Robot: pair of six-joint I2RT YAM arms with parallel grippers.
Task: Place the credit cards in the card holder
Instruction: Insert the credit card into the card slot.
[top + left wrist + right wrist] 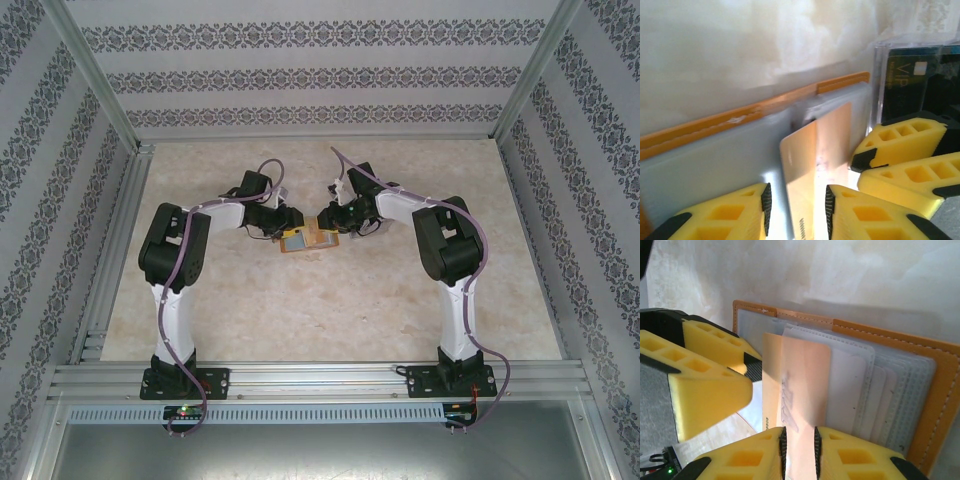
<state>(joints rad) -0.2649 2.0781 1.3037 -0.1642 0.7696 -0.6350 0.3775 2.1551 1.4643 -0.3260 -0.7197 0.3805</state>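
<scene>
One thin glossy credit card (pixel 800 385) | left pincer (pixel 797 200) spread around it | right pincer (pixel 799 437) partly open near it | stitched orange-tan card holder (pixel 945 390)

Patterned wallpaper walls (pixel 300 80); beige marbled tabletop (pixel 300 310); aluminium frame (pixel 320 378).

The card holder (pixel 308 240), orange-tan with pale stitching along its border, lies open and flat near the middle of the table (pixel 300 320), slightly toward the far edge. Its clear sleeves (pixel 875 385) are fanned out. One pale, peach-tinted card (pixel 802 385) slants over the sleeves, its far end possibly inside one.
</scene>
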